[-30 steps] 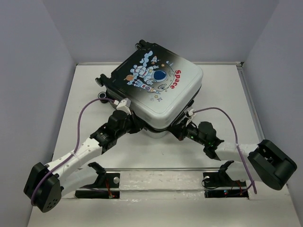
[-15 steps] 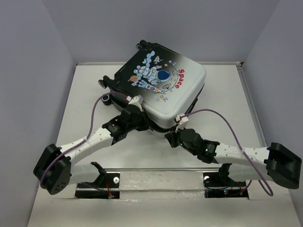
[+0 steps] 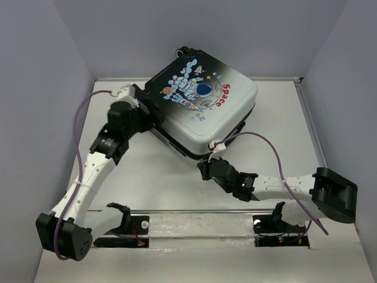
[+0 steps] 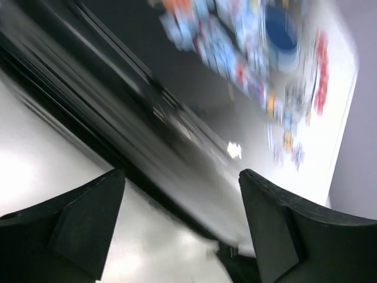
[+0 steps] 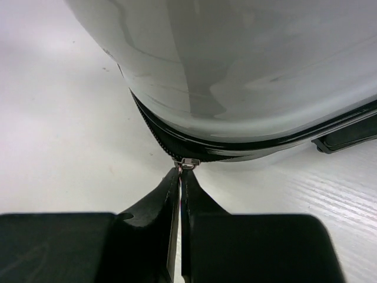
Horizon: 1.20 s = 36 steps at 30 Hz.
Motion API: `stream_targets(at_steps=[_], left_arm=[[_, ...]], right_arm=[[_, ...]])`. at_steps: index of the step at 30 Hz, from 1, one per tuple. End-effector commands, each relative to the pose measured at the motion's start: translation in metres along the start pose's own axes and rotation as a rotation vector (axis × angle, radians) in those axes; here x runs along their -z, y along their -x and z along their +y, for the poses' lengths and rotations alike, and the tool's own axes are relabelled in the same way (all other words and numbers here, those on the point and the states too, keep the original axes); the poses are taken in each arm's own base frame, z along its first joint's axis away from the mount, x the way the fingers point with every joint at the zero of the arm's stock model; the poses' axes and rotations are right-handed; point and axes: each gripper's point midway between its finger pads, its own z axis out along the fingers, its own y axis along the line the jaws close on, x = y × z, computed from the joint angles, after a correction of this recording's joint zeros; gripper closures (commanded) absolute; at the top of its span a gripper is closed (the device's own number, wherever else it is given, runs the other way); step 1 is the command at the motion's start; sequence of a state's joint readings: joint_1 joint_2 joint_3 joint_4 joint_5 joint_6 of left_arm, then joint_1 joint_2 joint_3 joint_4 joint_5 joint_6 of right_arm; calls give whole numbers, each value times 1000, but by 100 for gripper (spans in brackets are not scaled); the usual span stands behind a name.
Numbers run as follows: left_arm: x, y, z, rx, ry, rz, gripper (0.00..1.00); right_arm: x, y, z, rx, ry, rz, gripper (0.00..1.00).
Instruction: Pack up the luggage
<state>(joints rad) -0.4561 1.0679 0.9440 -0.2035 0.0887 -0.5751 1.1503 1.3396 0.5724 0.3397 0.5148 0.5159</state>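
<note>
The luggage [image 3: 203,109] lies flat at the back of the table, its astronaut-printed lid closed over the lower shell. My left gripper [image 3: 143,106] is at its left side, by the dark end. In the blurred left wrist view this gripper [image 4: 182,194] stands open, with the luggage [image 4: 247,88] beyond the fingers and nothing between them. My right gripper [image 3: 204,169] is at the luggage's near corner. In the right wrist view, the right gripper [image 5: 179,174] is shut on the pull of the zipper slider [image 5: 189,163], just under the silver shell [image 5: 247,65].
The white table [image 3: 294,130] is boxed in by grey walls on the left, back and right. A rail with the arm mounts [image 3: 194,215] runs along the near edge. Purple cables loop above both arms.
My left arm has swung from the luggage's front left edge round to its left side, and its jaws have opened. My right gripper has slid left along the front edge, still shut on the zipper pull.
</note>
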Motion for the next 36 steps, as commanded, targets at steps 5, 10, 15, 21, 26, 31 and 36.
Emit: stream_targets(at_steps=[5,10,15,21,26,31,36], left_arm=[[2,140,67,127,-14,-225,2],[-40,177,81,222,-74,-222,1],[-98,186,101,307,-101,-142,1],[-137,203,106,372,-159,-146,1],[-157,211,103,422,-216,-184,6],[-147,214,96,484,-310,-283,93],[-115,211,107,454,-253,-383,94]], right_arm=[[26,-9,39,-46,195,53,93],[30,-11,38,-38,203,67,93],[34,-15,37,-39,219,79,93],[38,-18,42,-44,257,87,93],[36,-21,40,-39,249,94,93],[32,-21,44,-43,249,97,93],[26,-14,50,-38,246,84,93]])
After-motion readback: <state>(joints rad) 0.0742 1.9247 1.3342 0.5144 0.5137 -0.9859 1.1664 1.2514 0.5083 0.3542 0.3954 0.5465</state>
